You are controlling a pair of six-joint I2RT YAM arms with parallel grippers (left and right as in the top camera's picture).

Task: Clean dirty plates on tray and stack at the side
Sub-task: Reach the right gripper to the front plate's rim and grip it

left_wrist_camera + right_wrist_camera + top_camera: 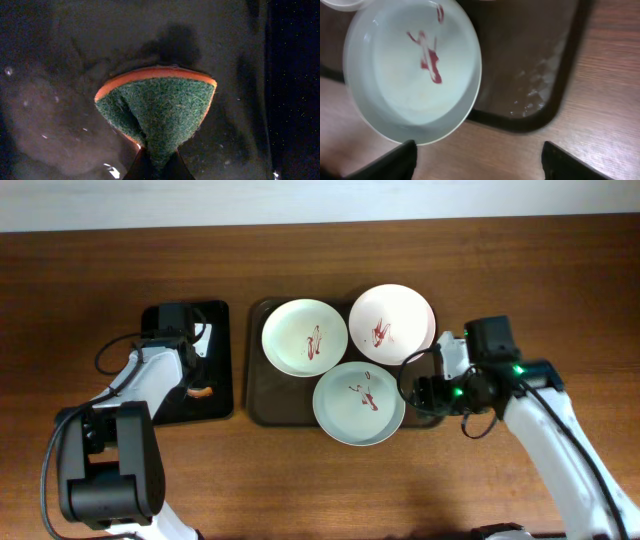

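Now, the left claw (157, 169) is pinched tight on a sponge (160, 107). The pad is squeezed to a narrow waist right between the fingertips and fans out ahead of them, green scouring face up toward the wrist camera, orange backing showing as a curved edge on the far side. Beneath claw and sponge lies the glossy black tray (60, 60), dotted with pale smudges and specks; whether the sponge touches it cannot be told. Over to the right claw (480, 165), and its fingers (395, 160) stand wide apart, with nothing between them but the bare wood of the table (485, 147). Just ahead of it, off toward one finger, sits the nearest plate (410, 65), white with a dark-red smear at its centre. Its rim pokes out past the edge of the brown tray (535, 65) and over the table, close by that finger, though contact cannot be made out. The tray's rounded corner lies ahead of the other finger, clear of it. From overhead, a second plate (305, 337) and a third plate (392, 323) sit on the tray beyond the nearest one as seen from the right claw. Both are smeared red, and all three crowd rim to rim. The left claw is well apart from them, over the black tray just beside the brown one.
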